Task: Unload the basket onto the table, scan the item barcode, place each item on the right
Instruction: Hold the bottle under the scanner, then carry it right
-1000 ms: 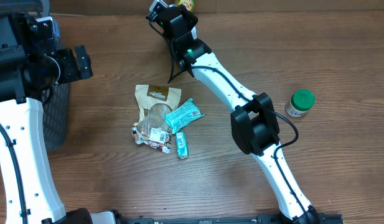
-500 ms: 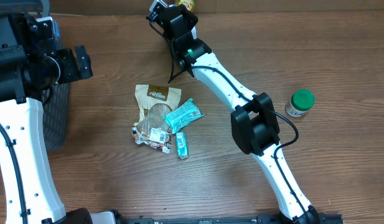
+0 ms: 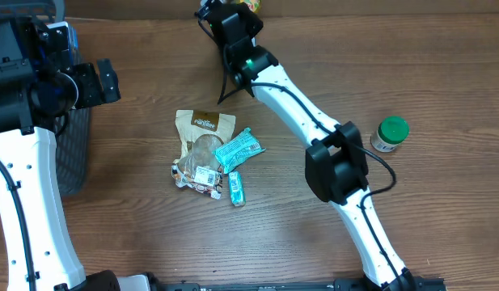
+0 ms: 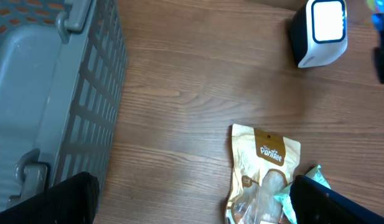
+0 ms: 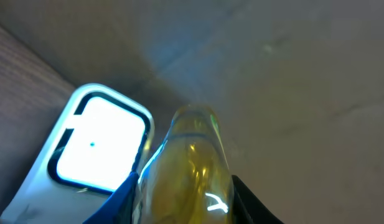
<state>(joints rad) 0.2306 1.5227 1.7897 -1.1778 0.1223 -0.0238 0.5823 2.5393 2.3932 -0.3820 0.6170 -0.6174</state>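
The item, a yellow see-through bottle (image 5: pixel 188 168), sits between the fingers of my right gripper (image 5: pixel 185 205), which is shut on it. Its rounded end points past the white barcode scanner (image 5: pixel 101 146), whose window glows bright at its left. From overhead, my right gripper (image 3: pixel 231 16) is at the table's far edge, with a bit of the yellow bottle (image 3: pixel 249 4) showing beyond it. The scanner (image 4: pixel 319 31) also shows in the left wrist view. My left gripper (image 4: pixel 192 208) hangs open over bare wood near the basket, holding nothing.
A grey slatted basket (image 4: pixel 48 93) stands at the left edge. A tan snack pouch (image 3: pixel 202 129), a teal bar (image 3: pixel 238 148) and a smaller bar (image 3: pixel 236 187) lie in a pile mid-table. A green-lidded jar (image 3: pixel 389 133) stands at the right.
My right arm has shifted slightly toward the far edge and to the right with the bottle. The left arm has not moved.
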